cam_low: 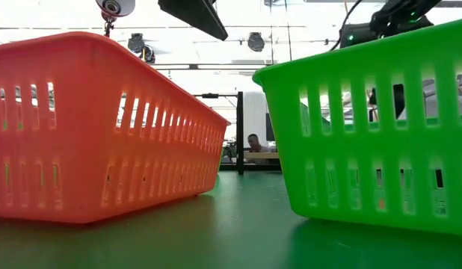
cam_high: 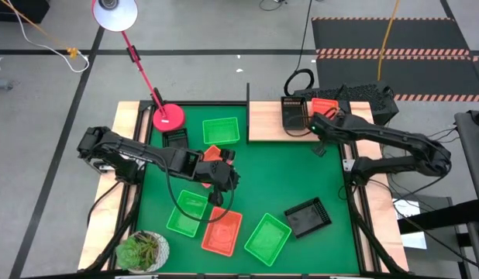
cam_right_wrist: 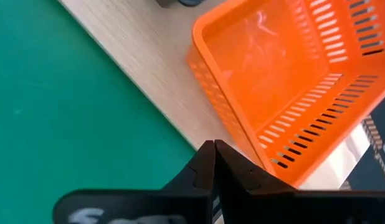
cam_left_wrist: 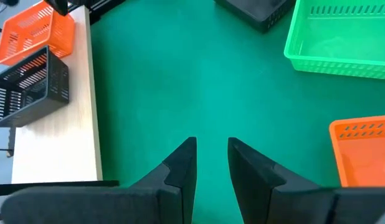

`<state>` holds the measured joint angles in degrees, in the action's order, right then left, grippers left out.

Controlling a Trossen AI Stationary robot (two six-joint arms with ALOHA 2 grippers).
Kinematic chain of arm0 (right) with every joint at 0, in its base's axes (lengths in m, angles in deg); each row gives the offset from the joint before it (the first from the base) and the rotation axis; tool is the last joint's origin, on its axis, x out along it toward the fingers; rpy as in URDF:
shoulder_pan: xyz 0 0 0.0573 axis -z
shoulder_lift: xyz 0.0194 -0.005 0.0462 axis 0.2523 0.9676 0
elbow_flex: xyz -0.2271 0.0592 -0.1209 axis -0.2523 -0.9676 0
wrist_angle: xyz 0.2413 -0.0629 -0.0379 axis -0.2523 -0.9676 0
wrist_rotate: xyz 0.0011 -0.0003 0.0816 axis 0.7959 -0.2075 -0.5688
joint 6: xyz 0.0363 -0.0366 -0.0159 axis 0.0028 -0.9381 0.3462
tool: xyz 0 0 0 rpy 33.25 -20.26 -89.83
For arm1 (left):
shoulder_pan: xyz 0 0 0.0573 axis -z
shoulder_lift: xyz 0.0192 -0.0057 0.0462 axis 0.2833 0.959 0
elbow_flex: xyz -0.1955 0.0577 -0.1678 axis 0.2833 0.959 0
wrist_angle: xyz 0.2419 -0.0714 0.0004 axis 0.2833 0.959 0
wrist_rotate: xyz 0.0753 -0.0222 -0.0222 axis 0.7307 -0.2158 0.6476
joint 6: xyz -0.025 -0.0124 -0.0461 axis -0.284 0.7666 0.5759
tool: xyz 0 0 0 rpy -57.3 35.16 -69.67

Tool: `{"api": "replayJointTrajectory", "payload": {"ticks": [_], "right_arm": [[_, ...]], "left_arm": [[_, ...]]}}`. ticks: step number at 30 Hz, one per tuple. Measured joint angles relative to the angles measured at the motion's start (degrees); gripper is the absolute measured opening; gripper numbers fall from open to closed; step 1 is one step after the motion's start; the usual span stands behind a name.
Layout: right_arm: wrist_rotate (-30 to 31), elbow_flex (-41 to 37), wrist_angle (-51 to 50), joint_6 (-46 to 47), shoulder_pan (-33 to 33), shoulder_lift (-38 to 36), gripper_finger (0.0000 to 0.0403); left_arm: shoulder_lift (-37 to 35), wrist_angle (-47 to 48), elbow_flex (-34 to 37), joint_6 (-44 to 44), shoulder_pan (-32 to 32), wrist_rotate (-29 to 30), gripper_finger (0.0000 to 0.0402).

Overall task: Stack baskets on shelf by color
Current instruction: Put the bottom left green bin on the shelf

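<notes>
Right wrist view: right gripper point(cam_right_wrist: 214, 163) closed empty beside orange basket point(cam_right_wrist: 286, 81) on shelf point(cam_right_wrist: 155, 68); left gripper point(cam_left_wrist: 211, 163) narrowly parted.

Bare green mat point(cam_high: 270, 174) mid-table; baskets point(cam_high: 224, 231) crowd its near edge.

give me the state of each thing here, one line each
left claw: open, empty, over the green mat
right claw: shut, empty, beside the orange basket on the shelf
orange basket on the shelf: upright, empty
black basket on the shelf: upright
shelf: left part bare
green baskets on the mat: three, upright, unstacked
black basket on the mat: upright, alone
lamp: standing
</notes>
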<state>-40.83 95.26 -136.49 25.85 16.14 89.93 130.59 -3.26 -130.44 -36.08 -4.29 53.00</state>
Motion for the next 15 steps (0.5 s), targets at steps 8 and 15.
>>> {"api": "replayJointTrajectory", "payload": {"ticks": [8,15], "right_arm": [[1.66,-0.02,0.14,0.0,1.97,4.69,0.0001],[6.16,-0.02,-0.13,-0.12,2.03,5.53,0.0001]], "left_arm": [[0.0,0.08,0.0,0.0,0.0,-0.02,0.0093],[0.0,0.14,0.0,0.01,0.0,-0.02,0.0093]]}}
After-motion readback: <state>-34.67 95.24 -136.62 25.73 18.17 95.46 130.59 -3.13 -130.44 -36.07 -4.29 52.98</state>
